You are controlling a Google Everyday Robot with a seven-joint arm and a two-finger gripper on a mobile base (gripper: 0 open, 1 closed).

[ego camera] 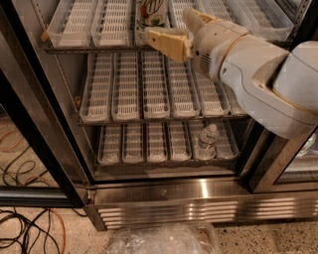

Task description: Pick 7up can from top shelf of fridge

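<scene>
On the top shelf of the fridge, the 7up can stood upright in one of the white slotted trays. Its upper part was cut off by the frame edge, so only the whitish-green lower body with a red spot showed. Just below and to the right of the can was the end effector, its two tan fingers spread wide. One lay across the front of the can's base and hid the can's bottom edge, and the other stood just right of the can. Whether either finger touched the can could not be made out. Right of the can, the bulky white arm covered the right-hand trays of the shelf beneath. Far below the can, on the lowest shelf, stood a small clear water bottle.
</scene>
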